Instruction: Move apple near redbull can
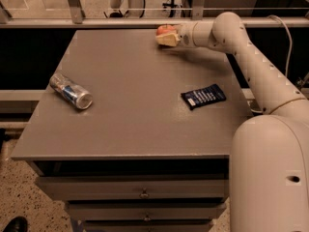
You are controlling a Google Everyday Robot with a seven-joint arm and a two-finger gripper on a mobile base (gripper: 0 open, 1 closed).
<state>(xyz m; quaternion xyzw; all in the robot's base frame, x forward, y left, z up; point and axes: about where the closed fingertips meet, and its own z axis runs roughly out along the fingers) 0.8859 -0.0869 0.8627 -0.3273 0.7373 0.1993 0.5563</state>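
The apple (164, 29) is red-orange and sits at the far edge of the grey table (135, 120), right of centre. My gripper (167, 36) reaches in from the right and is right at the apple, covering its near side. The redbull can (71, 91), silver and blue, lies on its side near the table's left edge, far from the apple and the gripper.
A flat dark-blue snack packet (203, 96) lies on the right part of the table. My white arm (251, 57) runs along the table's right side. A rail and metal posts (72, 4) stand behind the far edge. Drawers (140, 193) sit under the table's front.
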